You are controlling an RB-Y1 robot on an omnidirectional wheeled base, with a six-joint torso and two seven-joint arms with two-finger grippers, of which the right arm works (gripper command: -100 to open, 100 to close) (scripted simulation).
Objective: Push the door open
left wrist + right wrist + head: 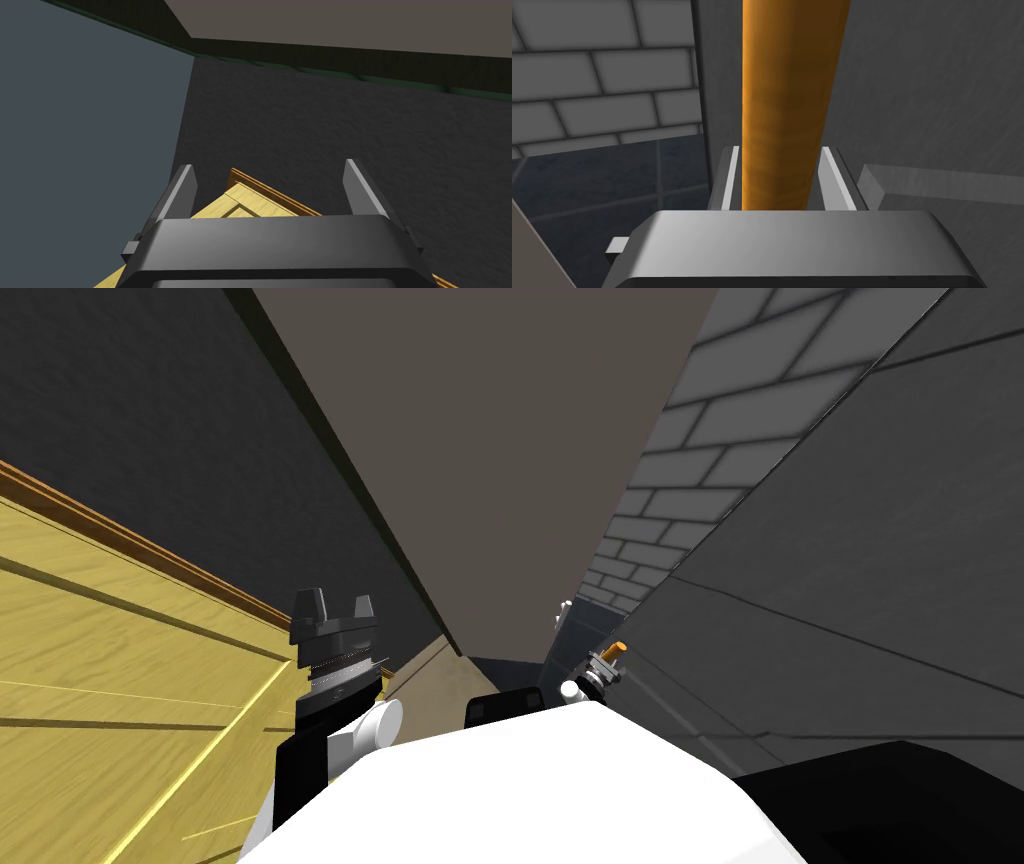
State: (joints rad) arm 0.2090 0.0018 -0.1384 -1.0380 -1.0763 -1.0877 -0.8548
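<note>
The right gripper [780, 148] clamps the door handle [789, 75], its two thin blades pressed against opposite sides of the bar, which runs straight up out of the gap between them. The handle is a smooth, round orange rod with faint rings of grain. It stands just off the door [937, 100], a flat grey panel with fine streaks and a raised, square-edged strip beside the gripper. From the head camera the door lies to the robot's right, next to a wall of pale grey bricks [700, 418] with dark joints. The left gripper [268, 165] hangs free with its blades spread wide, pointing over a yellow wood-grain panel [245, 205] edged with orange-brown moulding, and beyond it a dark, rough-textured wall [350, 130].
</note>
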